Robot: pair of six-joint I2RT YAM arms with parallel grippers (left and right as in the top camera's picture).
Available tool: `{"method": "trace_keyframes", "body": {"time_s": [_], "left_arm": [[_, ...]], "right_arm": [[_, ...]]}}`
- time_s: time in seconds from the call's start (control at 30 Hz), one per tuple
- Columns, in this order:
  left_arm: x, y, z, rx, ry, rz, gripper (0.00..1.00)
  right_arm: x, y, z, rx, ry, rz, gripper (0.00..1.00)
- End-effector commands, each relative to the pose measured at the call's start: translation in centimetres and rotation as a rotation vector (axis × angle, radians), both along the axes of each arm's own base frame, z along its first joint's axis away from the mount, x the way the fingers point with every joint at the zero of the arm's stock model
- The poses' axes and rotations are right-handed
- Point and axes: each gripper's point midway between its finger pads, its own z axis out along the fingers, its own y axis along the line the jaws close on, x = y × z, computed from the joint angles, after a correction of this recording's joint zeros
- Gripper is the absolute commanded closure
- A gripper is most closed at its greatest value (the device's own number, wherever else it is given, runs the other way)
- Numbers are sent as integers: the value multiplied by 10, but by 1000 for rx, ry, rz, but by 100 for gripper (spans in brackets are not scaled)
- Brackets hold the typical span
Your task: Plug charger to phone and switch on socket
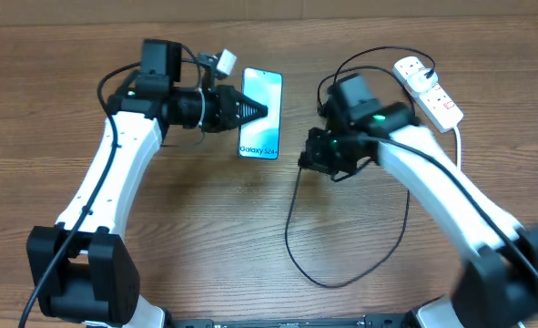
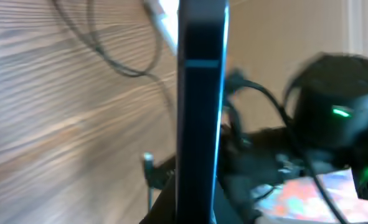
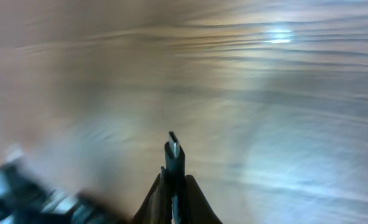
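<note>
While the charger (image 1: 287, 233) lies slack in a wide loop on the table (image 1: 205, 246) nearest the arm bases, with bare wood all around the loop, one end rises to the right claw (image 1: 312, 162). Its fingers are pressed together on the cable just behind the small connector tip. In the right wrist view the tip sticks out past the fingertips over blurred, open table, touching nothing. Level with it to the left, the left claw (image 1: 253, 111) is closed on the left long edge of the phone (image 1: 261, 109), pinching it. The left wrist view shows the handset edge-on as a dark upright slab, though blur hides the exact contact. Seen from overhead, the phone's screen faces up with its "Galaxy S24+" end toward the bases; whether it rests on the table or is lifted clear I cannot tell. A gap of bare wood separates the phone's right edge from the right claw, so connector and phone are apart. Farther back, at the far right of the table, the socket (image 1: 430, 91) lies slanted, well apart from both claws, with black cable arching toward it.
</note>
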Motion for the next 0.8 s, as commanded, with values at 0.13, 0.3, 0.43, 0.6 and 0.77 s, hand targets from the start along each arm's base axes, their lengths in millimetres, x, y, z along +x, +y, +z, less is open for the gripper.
{"method": "trace_keyframes", "body": {"time_s": [0.13,0.3,0.43,0.6,0.77], "left_arm": [[-18,-6,49,-282,151,-107,96],[-13,-8,65,-332,152,-128,96],[-12,-8,67,-335,161,-127,96],[-20,-9,74,-371,159,-178,96],[-24,-8,79,-395,149,-211,96]], "right_arm": [[-56,26,109,325,-173,253,96],[-73,25,122,333,-204,293,96],[-85,40,121,347,-208,353,96],[-80,51,125,359,-237,341,96],[-75,53,129,375,-264,337,96]]}}
